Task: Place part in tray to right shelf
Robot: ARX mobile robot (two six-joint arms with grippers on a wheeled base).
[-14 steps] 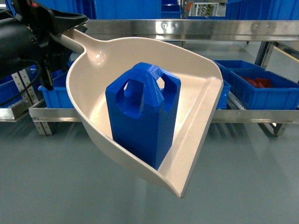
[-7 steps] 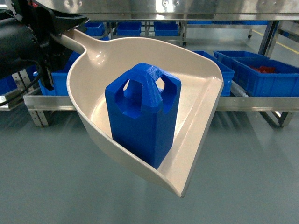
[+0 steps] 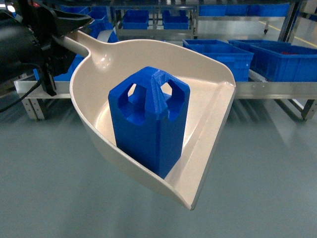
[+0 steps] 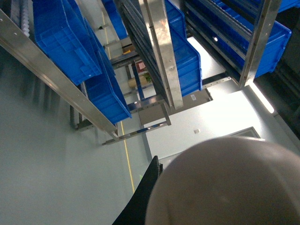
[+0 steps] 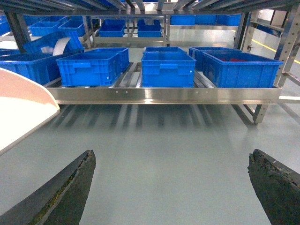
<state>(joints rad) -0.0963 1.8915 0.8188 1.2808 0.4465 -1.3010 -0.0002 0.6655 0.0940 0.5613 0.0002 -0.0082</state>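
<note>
Two arms, one load: the silver steel flow-rack shelf (image 3: 277, 89) with a flat bolted front rail runs across the background of the head view, ahead of the robot and beyond the load, with grey floor between. Shelf is well apart from the scoop lip, so the coming move is a forward-and-right carry, then a set-down over the rail.

Large blue plastic crates (image 5: 168, 68) sit side by side on that shelf behind the rail; they fill most of the visible lane, so free space for the part looks tight. I can't tell from these views which gap is open.

Large beige plastic dustpan-shaped tray (image 3: 208, 124) hangs in mid-air, tilted, long axis from handle at upper left to flat front lip at lower right. Lip points toward the robot's right side, away from the shelf.

Left tool (image 3: 52, 37) is at the handle end, upper left; it appears clamped on the handle, but the jaws are hidden, so I can't confirm. Left wrist view shows only the tray's curved underside and racks.

Right tool (image 5: 171, 187) is spread wide, empty, held level well above the floor, facing the shelf rail; tray edge just at its left.

Small bright-blue plastic jerrycan-shaped part (image 3: 148, 121) stands upright inside the tray, near the middle, handle loops up. Right arm is nearer the shelf and free to take it.
</note>
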